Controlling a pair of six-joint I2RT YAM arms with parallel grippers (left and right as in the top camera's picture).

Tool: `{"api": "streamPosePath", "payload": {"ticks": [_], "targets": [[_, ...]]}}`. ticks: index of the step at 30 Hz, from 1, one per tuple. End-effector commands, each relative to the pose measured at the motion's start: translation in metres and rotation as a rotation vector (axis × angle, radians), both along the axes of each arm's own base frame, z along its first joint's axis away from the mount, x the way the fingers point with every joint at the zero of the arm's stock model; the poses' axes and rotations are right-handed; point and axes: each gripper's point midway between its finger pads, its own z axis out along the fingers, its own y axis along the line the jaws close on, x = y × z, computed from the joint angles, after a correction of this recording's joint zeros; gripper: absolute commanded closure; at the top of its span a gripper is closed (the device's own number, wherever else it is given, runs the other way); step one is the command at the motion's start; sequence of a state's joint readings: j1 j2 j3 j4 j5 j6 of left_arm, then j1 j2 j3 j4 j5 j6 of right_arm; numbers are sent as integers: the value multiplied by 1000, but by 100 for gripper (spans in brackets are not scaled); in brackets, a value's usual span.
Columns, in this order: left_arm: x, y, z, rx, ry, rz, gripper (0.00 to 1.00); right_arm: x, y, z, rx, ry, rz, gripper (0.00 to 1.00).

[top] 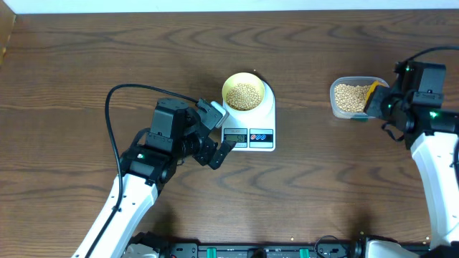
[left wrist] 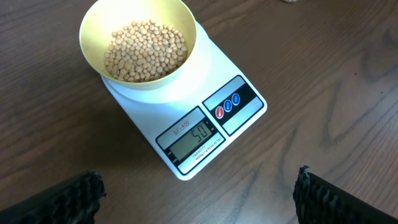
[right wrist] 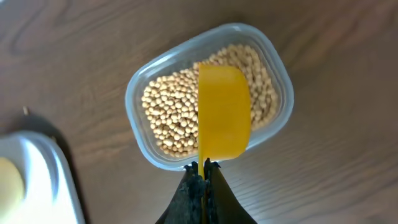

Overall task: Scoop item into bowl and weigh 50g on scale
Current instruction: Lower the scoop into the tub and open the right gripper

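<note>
While over the clear tub (right wrist: 132, 106), yellow scoop (right wrist: 224, 112) in right hand (right wrist: 203, 171)

1. Left arm (top: 125, 204) showing a white lower shell and black joint housings, with a green light (top: 141, 155) glowing.
2. Black cable (top: 107, 115) curving off it in a loop.
3. Right arm (top: 437, 165) showing the same white and black – green lights glowing too.
4. Left gripper (left wrist: 199, 202) showing black ribbed fingers (left wrist: 65, 202).

The left arm (top: 136, 183) slants from the table's near edge toward its middle. The left gripper (top: 219, 134) is spread wide, fingers (left wrist: 68, 199) far apart and empty. The right arm (top: 437, 165) runs along the right edge, and the right gripper (right wrist: 204, 171) points left, jaws pinched on a scoop (right wrist: 224, 112) handle.
</note>
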State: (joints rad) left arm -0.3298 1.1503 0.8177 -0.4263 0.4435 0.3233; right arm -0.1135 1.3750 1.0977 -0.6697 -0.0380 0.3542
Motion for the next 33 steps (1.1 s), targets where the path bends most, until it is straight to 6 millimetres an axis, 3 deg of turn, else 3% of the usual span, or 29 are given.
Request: {"api": "streamPosePath", "payload": {"ticks": [1,9,14,18,23,26,27,33], "targets": [[-2,0,-6,8,8,-17,0,3,-4,-13,128,30,-225,99],[-2,0,-6,8,8,-17,0,12,-1,-46,168,107,-257,99],[-2,0,-6,8,8,-17,0,15,-2,-50,167,107,-257,97],[-2,0,-6,8,8,-17,0,15,-2,-50,165,107,-254,52],[-2,0,-6,9,8,-17,0,15,-3,-50,161,107,-257,18],[-2,0,-6,8,8,-17,0,13,-6,-51,139,114,-258,8],[-2,0,-6,9,8,-17,0,13,-6,-51,133,115,-248,1],[-2,0,-6,9,8,-17,0,11,-10,-52,80,125,-212,1]]}}
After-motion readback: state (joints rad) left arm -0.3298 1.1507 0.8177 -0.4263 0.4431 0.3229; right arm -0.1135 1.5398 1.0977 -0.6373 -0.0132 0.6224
